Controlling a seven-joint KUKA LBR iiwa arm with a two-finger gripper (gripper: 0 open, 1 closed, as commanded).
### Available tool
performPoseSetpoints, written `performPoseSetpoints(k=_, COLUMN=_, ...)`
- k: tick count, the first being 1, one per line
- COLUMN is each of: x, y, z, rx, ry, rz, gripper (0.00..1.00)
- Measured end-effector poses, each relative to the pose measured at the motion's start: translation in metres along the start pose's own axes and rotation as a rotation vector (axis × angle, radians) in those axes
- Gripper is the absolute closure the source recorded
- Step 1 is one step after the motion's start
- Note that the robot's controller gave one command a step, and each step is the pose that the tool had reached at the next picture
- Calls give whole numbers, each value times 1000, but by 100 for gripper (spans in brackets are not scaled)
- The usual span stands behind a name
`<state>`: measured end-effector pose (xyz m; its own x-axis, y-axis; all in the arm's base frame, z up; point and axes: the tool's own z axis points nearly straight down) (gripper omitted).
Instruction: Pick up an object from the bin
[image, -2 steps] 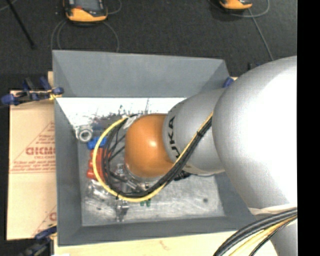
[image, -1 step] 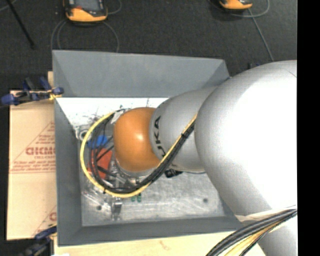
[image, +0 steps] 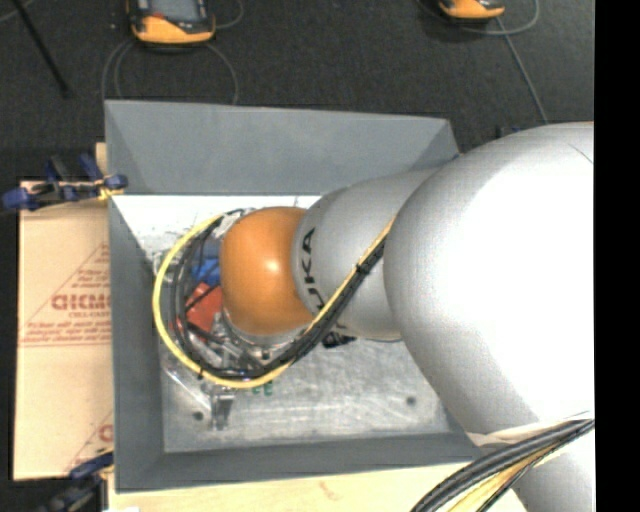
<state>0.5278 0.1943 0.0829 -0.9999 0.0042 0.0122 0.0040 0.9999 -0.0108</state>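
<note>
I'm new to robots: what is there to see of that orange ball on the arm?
It is a smooth, glossy orange cover, dome-shaped, seemingly plastic, fixed on the wrist end of the silver arm. A yellow cable loops round its left side. It hangs over the left of the grey bin, a red thing and a blue thing beside it.

The arm and its orange wrist cover crowd the bin above a heap of small things, leaving bare floor along the near wall.
</note>
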Motion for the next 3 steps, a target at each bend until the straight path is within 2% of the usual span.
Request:
performPoseSetpoints(k=1, x=50, y=-31, z=0, rx=-12, ry=-24, rz=-86, gripper=0)
performPoseSetpoints(k=2, x=52, y=-30, z=2, rx=-11, ry=-13, rz=-86, gripper=100)
performPoseSetpoints(k=3, x=4, y=-68, z=-181, rx=-11, ry=-26, rz=-139, gripper=100)
